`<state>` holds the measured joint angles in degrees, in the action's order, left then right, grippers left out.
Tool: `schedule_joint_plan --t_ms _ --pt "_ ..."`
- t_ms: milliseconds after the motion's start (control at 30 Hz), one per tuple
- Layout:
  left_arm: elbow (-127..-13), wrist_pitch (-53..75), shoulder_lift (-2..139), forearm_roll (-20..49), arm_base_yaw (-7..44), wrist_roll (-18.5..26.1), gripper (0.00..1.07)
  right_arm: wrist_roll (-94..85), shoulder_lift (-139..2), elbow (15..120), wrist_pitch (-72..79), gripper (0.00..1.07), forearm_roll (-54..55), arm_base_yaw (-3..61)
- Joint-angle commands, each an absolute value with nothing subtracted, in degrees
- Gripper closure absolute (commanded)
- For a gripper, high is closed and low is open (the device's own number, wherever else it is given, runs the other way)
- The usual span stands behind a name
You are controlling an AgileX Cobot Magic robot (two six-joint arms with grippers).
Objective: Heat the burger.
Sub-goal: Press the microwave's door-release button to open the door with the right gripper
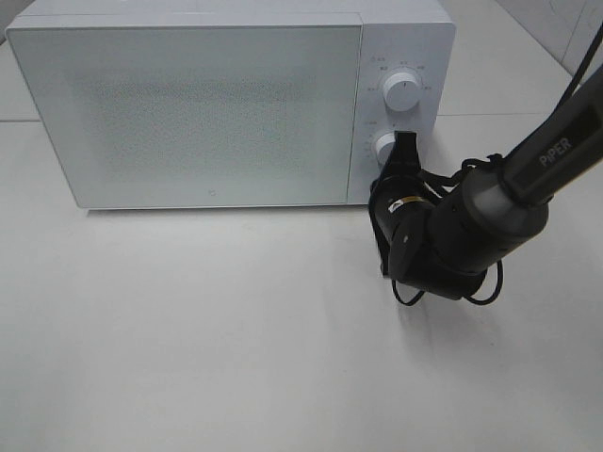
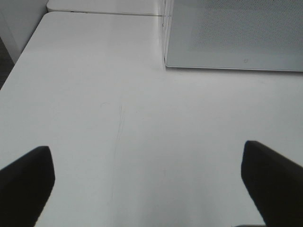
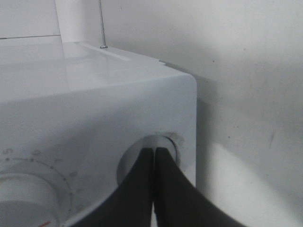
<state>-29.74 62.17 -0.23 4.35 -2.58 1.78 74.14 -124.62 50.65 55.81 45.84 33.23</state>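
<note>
1. microwave [image 1: 188,113]: white, door shut, stood on table [image 1: 236,330].
2. R gripper [image 1: 403,151]: jaws closed together, nothing betw. them, tips at lower knob [image 1: 383,146], under upper knob [image 1: 403,94].
3. L gripper [image 2: 147,158]: jaws wide apart, holding nothing, over table nr microwave corner.
4. burger: not visible in any view; location can't be told.

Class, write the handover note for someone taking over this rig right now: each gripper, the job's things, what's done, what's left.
Left gripper: open, holding nothing, above the table.
Right gripper: shut, tips at the lower knob of the microwave.
Burger: not in view; the door is closed and frosted, so I cannot confirm it is inside.
Done: right gripper at the lower knob.
Left: probably open the microwave door.
</note>
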Motion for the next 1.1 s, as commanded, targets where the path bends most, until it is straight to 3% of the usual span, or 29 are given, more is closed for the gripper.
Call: schedule_joint_plan --t_ms 33,1100 --pt "-29.62 61.42 -1.15 4.64 -2.46 1.72 0.07 72.88 -124.62 51.68 58.10 1.07 45.95 32.95" --pt "-29.62 61.42 -1.15 4.64 -2.46 1.72 0.07 66.18 -126.28 60.16 63.66 1.07 48.24 31.68"
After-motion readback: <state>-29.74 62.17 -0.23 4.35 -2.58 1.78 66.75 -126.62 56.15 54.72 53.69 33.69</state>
